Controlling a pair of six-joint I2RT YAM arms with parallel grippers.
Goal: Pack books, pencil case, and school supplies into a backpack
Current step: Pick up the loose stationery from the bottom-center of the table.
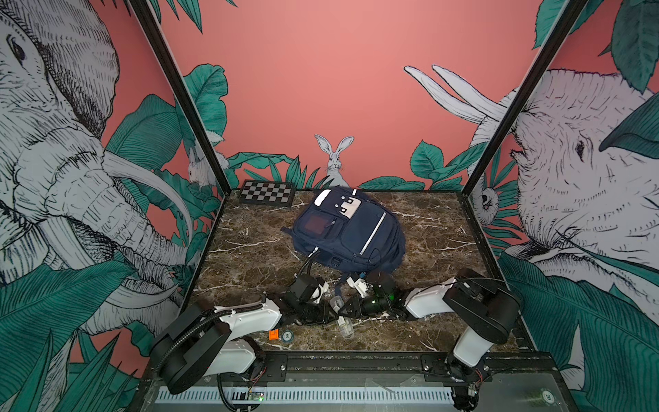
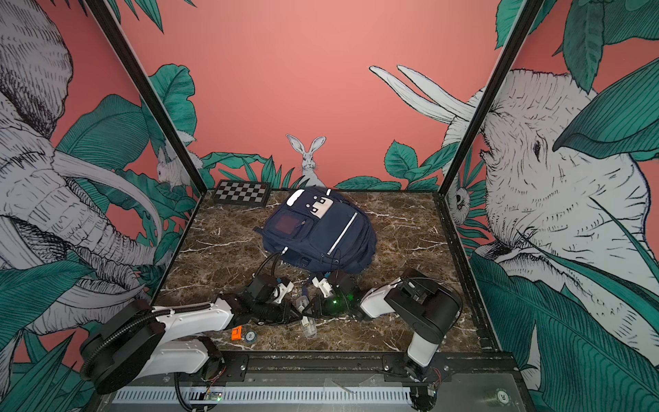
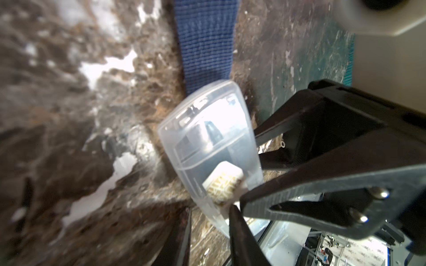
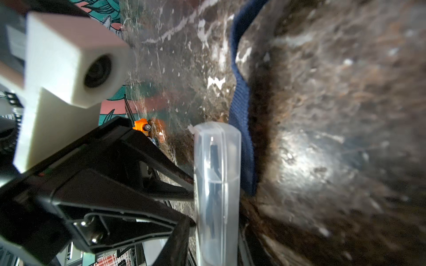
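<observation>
The navy backpack [image 1: 351,230] [image 2: 321,228] lies flat at mid-table, zipped, in both top views. Close to the table's front edge, a translucent plastic pencil case [image 1: 343,319] [image 2: 308,323] is held by my right arm. My left gripper [image 1: 330,311] [image 3: 212,239] comes from the left and is open beside the case [image 3: 207,149]. My right gripper [image 1: 351,307] [image 4: 208,244] comes from the right, its fingers shut on either side of the case [image 4: 216,184]. Inside the case are a white eraser [image 3: 223,182] and dark items. No books are in view.
A blue backpack strap [image 3: 205,46] [image 4: 239,103] trails on the marble beside the case. A small orange item [image 1: 273,334] and a round token [image 1: 287,335] lie at the front left. A chessboard [image 1: 267,192] sits at the back left corner. Walls enclose three sides.
</observation>
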